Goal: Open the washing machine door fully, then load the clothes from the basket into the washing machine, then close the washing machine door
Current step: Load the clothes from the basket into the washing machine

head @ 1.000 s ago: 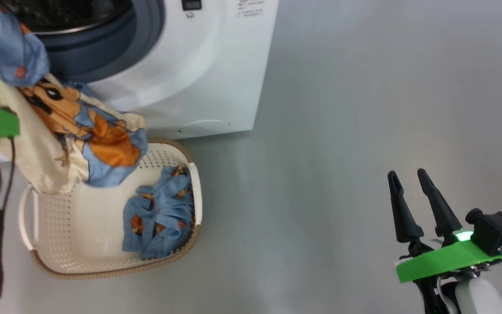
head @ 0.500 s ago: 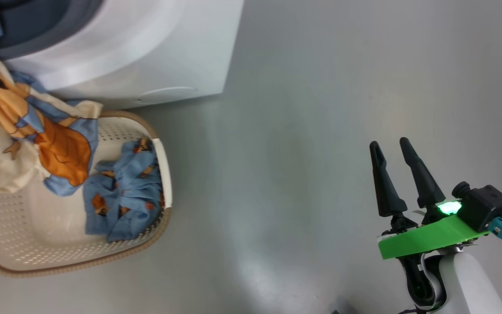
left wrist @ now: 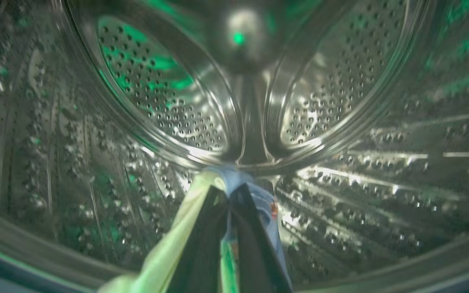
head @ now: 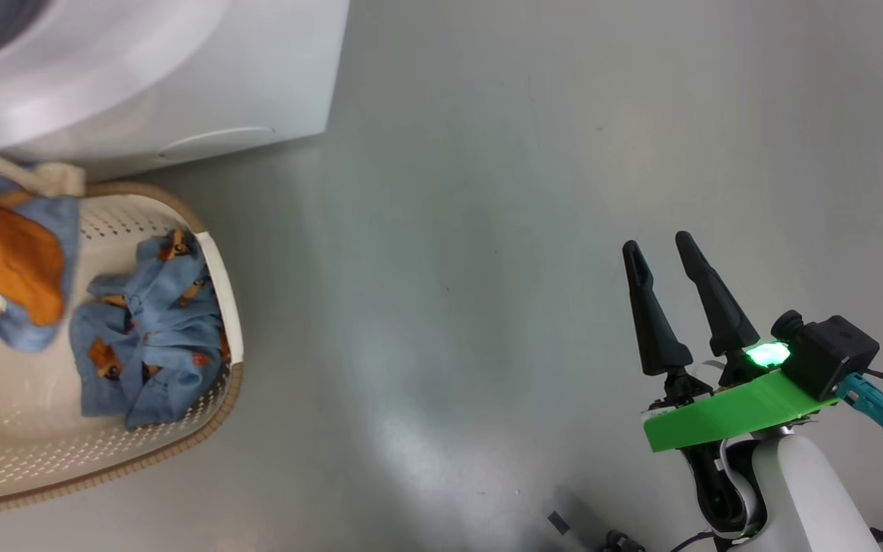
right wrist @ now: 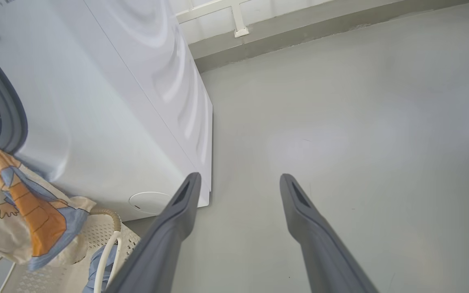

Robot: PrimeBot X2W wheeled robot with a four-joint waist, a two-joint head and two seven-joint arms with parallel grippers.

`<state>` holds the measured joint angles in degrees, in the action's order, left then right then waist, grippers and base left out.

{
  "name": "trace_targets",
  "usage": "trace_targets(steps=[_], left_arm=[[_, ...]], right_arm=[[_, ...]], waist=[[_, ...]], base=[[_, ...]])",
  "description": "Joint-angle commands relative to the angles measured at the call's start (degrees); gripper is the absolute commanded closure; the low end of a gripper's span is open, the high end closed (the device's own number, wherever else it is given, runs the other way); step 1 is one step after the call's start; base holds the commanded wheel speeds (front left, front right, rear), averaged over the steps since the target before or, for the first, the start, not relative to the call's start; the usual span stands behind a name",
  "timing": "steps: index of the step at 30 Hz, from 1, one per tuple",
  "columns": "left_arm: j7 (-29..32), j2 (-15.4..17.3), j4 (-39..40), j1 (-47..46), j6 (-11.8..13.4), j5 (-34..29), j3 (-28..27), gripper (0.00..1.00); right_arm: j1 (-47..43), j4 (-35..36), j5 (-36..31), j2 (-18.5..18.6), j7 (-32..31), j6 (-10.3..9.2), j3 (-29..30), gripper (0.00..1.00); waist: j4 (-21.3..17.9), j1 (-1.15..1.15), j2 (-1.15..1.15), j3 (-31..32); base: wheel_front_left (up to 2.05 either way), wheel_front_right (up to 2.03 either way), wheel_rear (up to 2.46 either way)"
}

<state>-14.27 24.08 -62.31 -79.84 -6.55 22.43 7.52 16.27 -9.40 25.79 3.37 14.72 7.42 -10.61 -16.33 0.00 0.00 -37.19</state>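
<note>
My left gripper (left wrist: pixel 229 191) is deep inside the perforated steel drum (left wrist: pixel 340 81), shut on a cream-white piece of the clothes (left wrist: pixel 185 232) with a blue edge. That cream piece with its orange print (right wrist: pixel 18 211) trails out of the washing machine (right wrist: pixel 116 101) over the grey gasket (right wrist: pixel 12 118) and down onto the basket (head: pixel 215 261). A bundle of light-blue clothes (head: pixel 142 337) lies in the basket's right side. Far to the right, my right gripper (head: pixel 656 242) is open over bare floor, holding nothing. The washing machine door is out of view.
The basket stands on the grey floor (head: pixel 449 230) right against the front of the white washing machine (head: pixel 142 69). A wall base and a white frame (right wrist: pixel 238 24) run behind the machine. Small dark cable parts (head: pixel 610 537) lie on the floor near my base.
The head camera has swung, so the machine and basket sit farther left in the picture. The cream piece has slid further toward the machine's opening. My right gripper stays open.
</note>
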Motion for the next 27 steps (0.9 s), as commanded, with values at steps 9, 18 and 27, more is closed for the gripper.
trace_targets(steps=[9,18,27], left_arm=[[-0.7,3.3,22.0,1.0,2.3,-6.1,-9.1,1.0],[-0.7,1.6,9.7,3.9,0.6,-8.8,-9.3,1.0],[-0.5,1.2,-4.6,-1.4,0.1,-9.6,-6.6,0.0]], right_arm=[[1.1,1.8,0.6,-0.5,0.3,0.07,-1.7,0.0],[1.2,1.7,1.6,-0.5,0.3,0.07,-2.5,0.0],[1.0,1.4,1.5,-0.5,0.3,0.07,-2.4,0.0]], waist=[[-1.1,0.0,0.0,-2.6],[-0.8,0.0,0.0,-2.0],[0.0,0.0,0.0,-0.9]], base=[[0.0,0.0,0.0],[0.0,0.0,0.0],[0.0,0.0,0.0]])
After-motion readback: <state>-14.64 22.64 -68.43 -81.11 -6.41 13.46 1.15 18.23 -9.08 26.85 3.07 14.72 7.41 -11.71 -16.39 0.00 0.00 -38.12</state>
